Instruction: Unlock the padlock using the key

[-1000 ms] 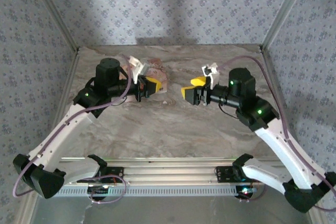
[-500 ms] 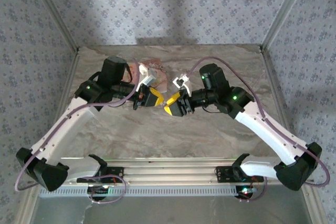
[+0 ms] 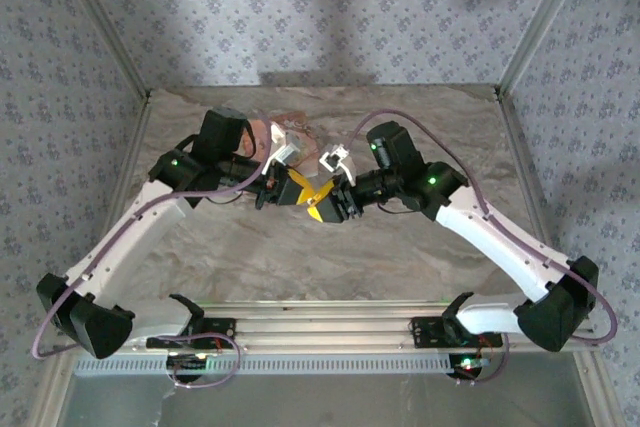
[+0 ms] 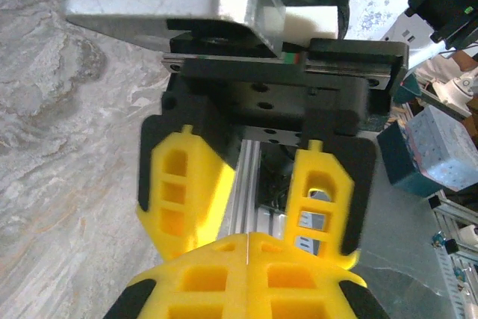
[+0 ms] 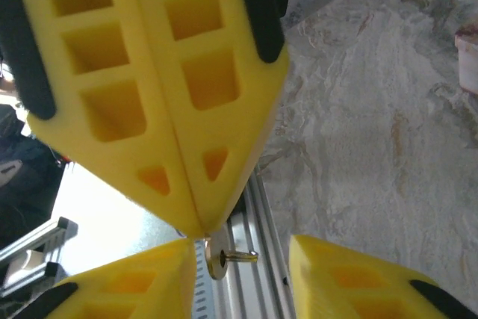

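Top view: the left gripper [image 3: 298,190] meets the right gripper [image 3: 320,204] tip to tip above the table [image 3: 330,257]. A pink box [image 3: 283,133] lies just behind the left gripper.

Left wrist view: the left gripper [image 4: 246,259] has its pads pressed together. The right gripper [image 4: 254,199] faces it, fingers spread.

Right wrist view: the left gripper [image 5: 196,229] pinches the key [image 5: 224,259] at its very tips. The key sits between the right gripper's [image 5: 239,274] parted fingers, touching neither.

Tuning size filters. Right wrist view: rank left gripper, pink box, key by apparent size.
1. left gripper, close up.
2/3. Unranked: pink box, cropped at the frame edge, shows about as much as the key.
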`<state>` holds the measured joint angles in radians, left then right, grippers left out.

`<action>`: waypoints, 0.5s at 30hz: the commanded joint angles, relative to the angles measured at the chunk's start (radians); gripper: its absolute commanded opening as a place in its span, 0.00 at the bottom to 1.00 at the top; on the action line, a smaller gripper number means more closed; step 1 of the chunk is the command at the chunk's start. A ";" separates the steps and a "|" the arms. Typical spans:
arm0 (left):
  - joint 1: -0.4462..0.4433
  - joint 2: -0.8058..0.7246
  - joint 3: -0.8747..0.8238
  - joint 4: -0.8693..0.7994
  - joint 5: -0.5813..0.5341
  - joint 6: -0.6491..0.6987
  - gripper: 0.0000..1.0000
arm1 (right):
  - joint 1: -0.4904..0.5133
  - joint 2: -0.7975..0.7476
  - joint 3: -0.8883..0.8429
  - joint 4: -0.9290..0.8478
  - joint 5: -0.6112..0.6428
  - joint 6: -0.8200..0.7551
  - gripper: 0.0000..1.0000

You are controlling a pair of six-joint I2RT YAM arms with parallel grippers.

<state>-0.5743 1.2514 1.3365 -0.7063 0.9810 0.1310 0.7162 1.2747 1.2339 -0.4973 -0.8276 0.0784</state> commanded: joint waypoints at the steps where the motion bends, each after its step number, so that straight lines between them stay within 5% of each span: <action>1: -0.002 0.006 0.029 -0.030 0.046 0.026 0.00 | 0.008 -0.003 0.041 0.017 -0.021 -0.023 0.26; 5: 0.008 0.008 0.029 -0.035 0.054 0.026 0.00 | 0.009 -0.003 0.027 0.049 -0.028 -0.020 0.03; 8: 0.017 0.003 0.020 0.001 0.054 -0.006 0.00 | 0.009 -0.004 -0.008 0.114 -0.041 0.015 0.00; 13: 0.034 -0.025 -0.056 0.215 -0.005 -0.193 0.44 | 0.006 -0.015 -0.091 0.221 0.001 0.087 0.00; 15: 0.038 -0.043 -0.108 0.333 -0.025 -0.292 0.49 | 0.002 -0.027 -0.132 0.280 0.030 0.128 0.00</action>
<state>-0.5457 1.2419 1.2758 -0.5529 0.9787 -0.0120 0.7242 1.2675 1.1503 -0.3214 -0.8333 0.1349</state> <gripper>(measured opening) 0.478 0.041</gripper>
